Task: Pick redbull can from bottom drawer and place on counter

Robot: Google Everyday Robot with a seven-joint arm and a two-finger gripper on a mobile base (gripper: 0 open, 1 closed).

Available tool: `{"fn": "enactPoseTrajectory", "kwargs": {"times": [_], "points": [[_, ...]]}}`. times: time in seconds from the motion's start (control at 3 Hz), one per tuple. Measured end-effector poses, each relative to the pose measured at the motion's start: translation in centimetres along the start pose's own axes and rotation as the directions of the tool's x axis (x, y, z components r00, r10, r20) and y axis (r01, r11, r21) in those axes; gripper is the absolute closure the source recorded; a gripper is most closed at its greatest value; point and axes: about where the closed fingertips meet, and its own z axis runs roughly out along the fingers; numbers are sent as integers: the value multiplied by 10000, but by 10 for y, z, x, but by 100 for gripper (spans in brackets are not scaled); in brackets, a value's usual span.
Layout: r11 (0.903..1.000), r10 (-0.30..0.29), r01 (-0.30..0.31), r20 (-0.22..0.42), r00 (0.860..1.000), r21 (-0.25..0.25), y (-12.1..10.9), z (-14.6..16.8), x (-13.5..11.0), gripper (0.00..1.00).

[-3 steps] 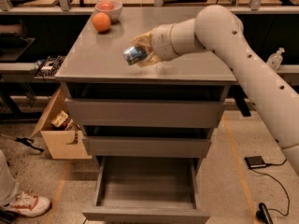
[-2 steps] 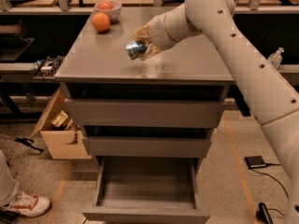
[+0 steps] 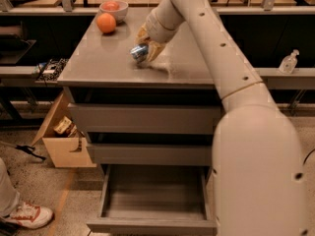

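Observation:
The redbull can (image 3: 139, 52), blue and silver, is tilted on its side in my gripper (image 3: 145, 50), which is shut on it just above the middle of the counter (image 3: 103, 58). My cream arm reaches in from the lower right and fills the right side of the view. The bottom drawer (image 3: 155, 195) stands pulled open below the two shut drawers, and its tray is empty.
An orange fruit (image 3: 106, 22) sits on the counter's far left, with a white bowl (image 3: 113, 8) behind it. A cardboard box (image 3: 63, 136) stands on the floor at the left. A person's shoe (image 3: 27, 214) is at the lower left. A cluttered workbench runs behind.
My arm has swung up and closer to the camera. The gripper with the can has moved slightly lower over the counter's middle.

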Motion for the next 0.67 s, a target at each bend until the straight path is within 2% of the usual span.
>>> {"fn": "enactPoseTrajectory", "kwargs": {"times": [0.33, 0.67], "points": [[9984, -118, 125, 123, 9999, -553, -8, 4, -12, 82], [9986, -129, 135, 129, 9998, -505, -9, 8, -13, 59]]}}
